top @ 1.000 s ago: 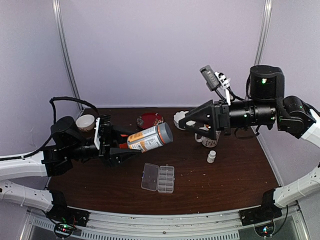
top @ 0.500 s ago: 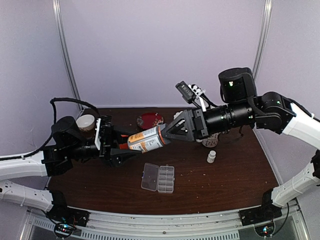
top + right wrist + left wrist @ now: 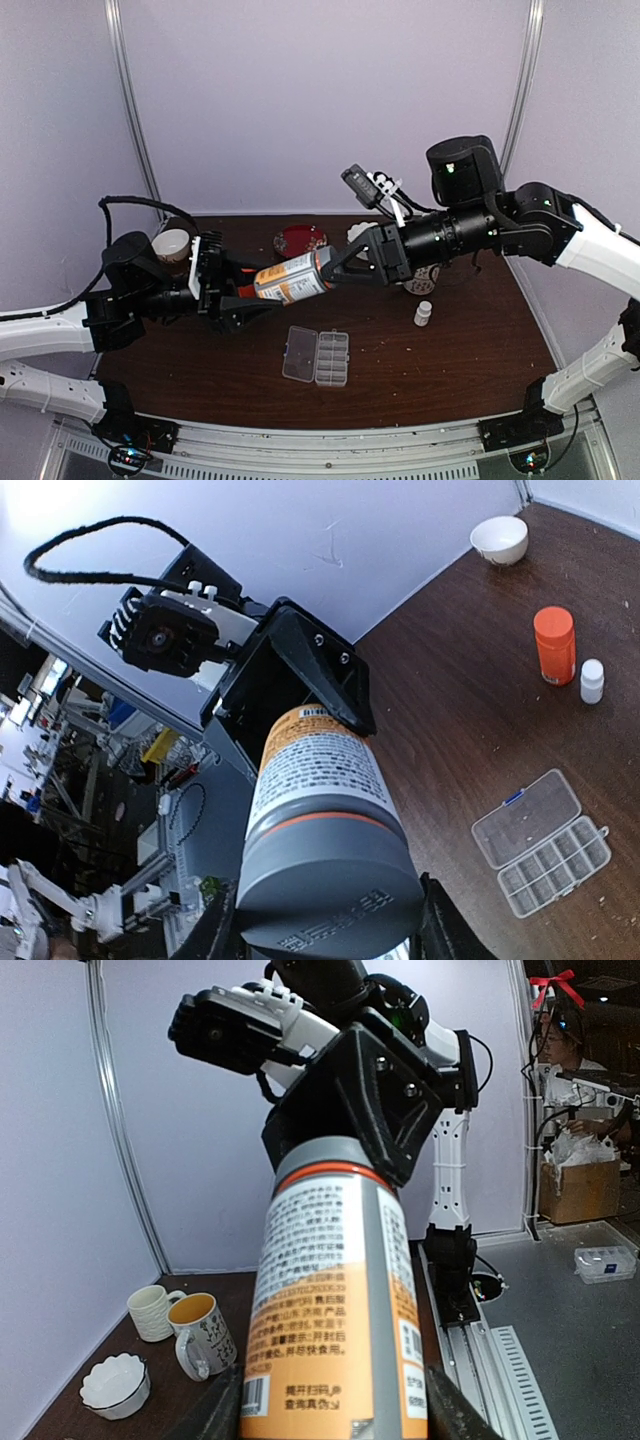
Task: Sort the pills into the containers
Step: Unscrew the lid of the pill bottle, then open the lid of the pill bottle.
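A large bottle [image 3: 290,280] with an orange-and-white label and a grey cap [image 3: 325,880] hangs on its side above the table. My left gripper [image 3: 248,288] is shut on its base end, with a finger on each side of the label [image 3: 335,1415]. My right gripper [image 3: 335,268] is shut on the grey cap, its fingers pressed against both sides [image 3: 325,920]. The containers are the cells of a clear pill box [image 3: 317,356] that lies open on the table below the bottle; it also shows in the right wrist view [image 3: 545,842]. No pills show.
A small white bottle [image 3: 424,313] stands right of the pill box, and an orange bottle [image 3: 554,644] left of the box. At the back are a red dish [image 3: 300,240], a white bowl [image 3: 362,235], a mug [image 3: 415,282] and a cup [image 3: 172,244].
My right arm has swung left from the back right to the bottle, and its jaws have closed from wide open onto the cap. The left arm and bottle have not moved.
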Robot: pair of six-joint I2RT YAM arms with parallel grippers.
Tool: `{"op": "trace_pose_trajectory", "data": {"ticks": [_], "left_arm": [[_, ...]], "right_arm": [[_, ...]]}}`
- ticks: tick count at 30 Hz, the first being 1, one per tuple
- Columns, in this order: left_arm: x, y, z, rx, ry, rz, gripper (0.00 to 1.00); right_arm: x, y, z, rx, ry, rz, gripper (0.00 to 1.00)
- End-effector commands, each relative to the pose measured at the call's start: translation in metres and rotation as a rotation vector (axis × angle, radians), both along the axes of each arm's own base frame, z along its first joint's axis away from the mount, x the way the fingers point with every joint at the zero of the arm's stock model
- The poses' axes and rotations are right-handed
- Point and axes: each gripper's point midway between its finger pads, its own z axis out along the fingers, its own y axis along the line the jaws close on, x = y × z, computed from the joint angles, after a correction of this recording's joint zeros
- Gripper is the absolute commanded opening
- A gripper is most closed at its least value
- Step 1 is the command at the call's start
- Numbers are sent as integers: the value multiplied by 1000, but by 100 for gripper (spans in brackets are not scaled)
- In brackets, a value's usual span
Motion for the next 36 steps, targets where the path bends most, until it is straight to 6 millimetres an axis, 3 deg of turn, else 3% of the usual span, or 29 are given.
{"op": "trace_pose_trajectory", "data": {"ticks": [1, 6, 10, 14, 18, 23, 29, 33, 36], "left_arm": [[0, 2, 29, -79, -52, 3, 0], [0, -1, 30, -83, -41, -7, 0], [1, -1, 32, -90, -35, -8, 0], [1, 0, 32, -97, -30, -2, 0], [2, -1, 30, -94, -24, 0, 0], [2, -1, 26, -89, -13, 0, 0], [2, -2, 20, -79, 11, -5, 0], [3, -4, 17, -83, 24, -9, 0], [6, -3, 17, -93, 28, 3, 0]], "right_arm": [[-6, 3, 26, 63, -374, 156, 22], [-10, 3, 36, 93, -886, 337, 17], [-26, -4, 22, 73, -1334, 608, 1], [-31, -13, 0, 36, -1749, 805, 0], [-26, -19, 4, 15, -1916, 827, 0], [-23, -34, 30, 74, -2067, 631, 0], [-19, -48, 34, 18, -2198, 545, 0], [-22, -47, 39, 37, -2211, 559, 0], [-25, -49, 48, 102, -2086, 502, 0]]}}
